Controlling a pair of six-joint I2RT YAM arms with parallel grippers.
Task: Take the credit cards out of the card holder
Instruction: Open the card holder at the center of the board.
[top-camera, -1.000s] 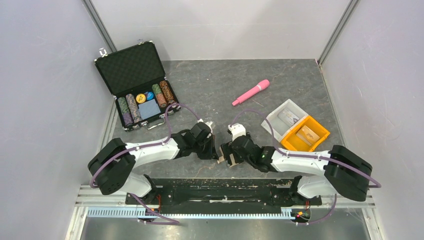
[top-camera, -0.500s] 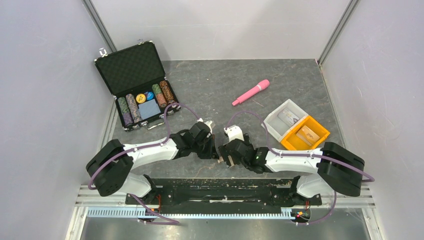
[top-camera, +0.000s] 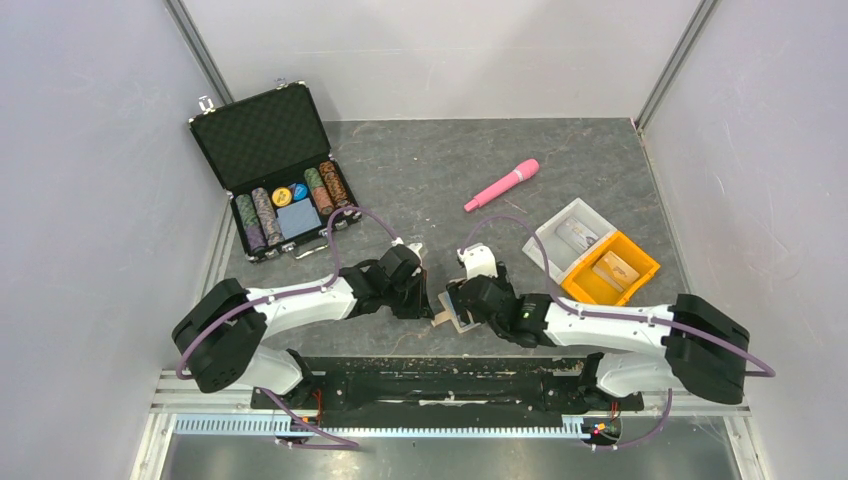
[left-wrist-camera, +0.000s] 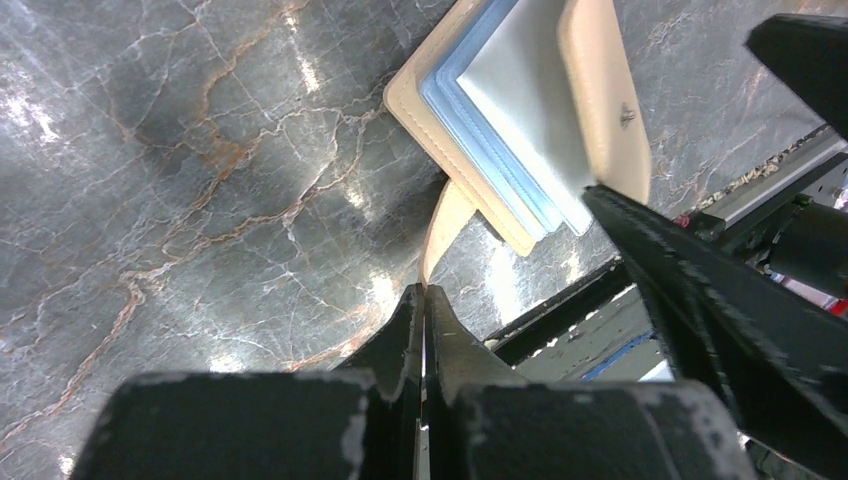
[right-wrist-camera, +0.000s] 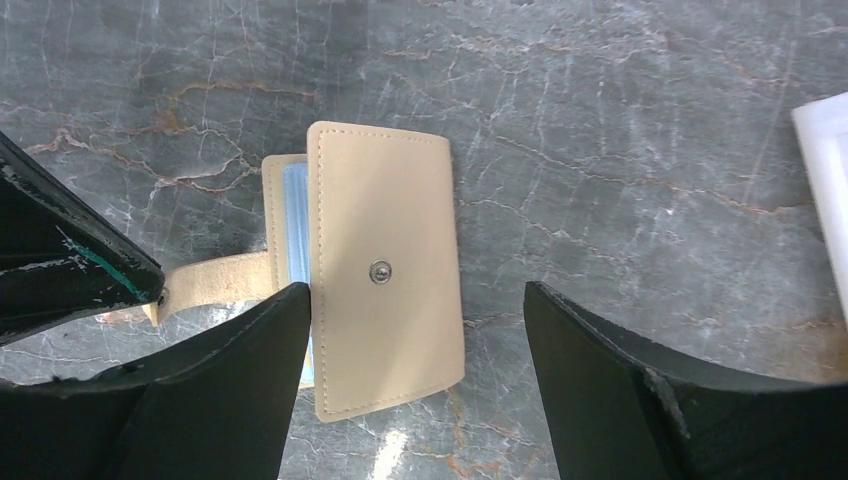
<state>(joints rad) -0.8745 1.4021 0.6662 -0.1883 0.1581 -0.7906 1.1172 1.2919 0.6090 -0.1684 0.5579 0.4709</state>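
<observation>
my left fingers (left-wrist-camera: 405, 330) are clamped on the snap tab (left-wrist-camera: 443, 228). my right fingers (right-wrist-camera: 250, 370) stand apart, with the card holder (right-wrist-camera: 385, 220) lying on the surface (right-wrist-camera: 620, 150) between them. i should pinch only the top flap (right-wrist-camera: 390, 340). the left wrist view shows the blue lining (left-wrist-camera: 480, 110) in layers; the right wrist view shows just a sliver.

The card holder (right-wrist-camera: 385, 310) is matt tan leather-like material with stitched edges, a shiny metal snap stud (right-wrist-camera: 379, 270) and a smooth, faintly glossy pale blue lining (left-wrist-camera: 480, 130), on a polished, reflective dark marble-look table (right-wrist-camera: 620, 150).
</observation>
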